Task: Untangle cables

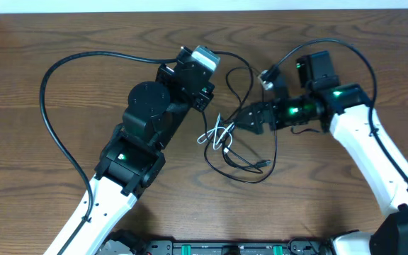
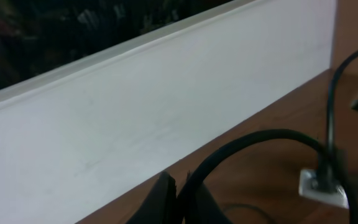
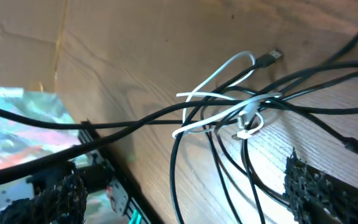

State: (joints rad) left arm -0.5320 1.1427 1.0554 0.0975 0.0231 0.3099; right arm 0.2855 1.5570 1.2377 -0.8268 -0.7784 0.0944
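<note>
The cables (image 1: 223, 137) lie knotted on the wooden table between the two arms. A short white cord (image 1: 214, 133) crosses longer black cords that loop toward the front (image 1: 250, 172). My right gripper (image 1: 249, 117) is open just right of the knot. In the right wrist view its gripper (image 3: 188, 194) straddles several black cords (image 3: 247, 174) lying on the wood, and holds nothing. Ahead of it are the white cord (image 3: 225, 70) and a metal plug end (image 3: 270, 57). My left gripper (image 1: 211, 65) is raised behind the knot. Its fingers (image 2: 163, 199) are shut on a black cable.
A thick black arm wire (image 1: 47, 95) arcs wide at the left, and a black cable runs from my left fingers. A white connector (image 2: 322, 185) sits on the right arm's wire. A white wall (image 2: 135, 106) borders the far table edge. The arm base rail (image 3: 120, 199) runs along the front.
</note>
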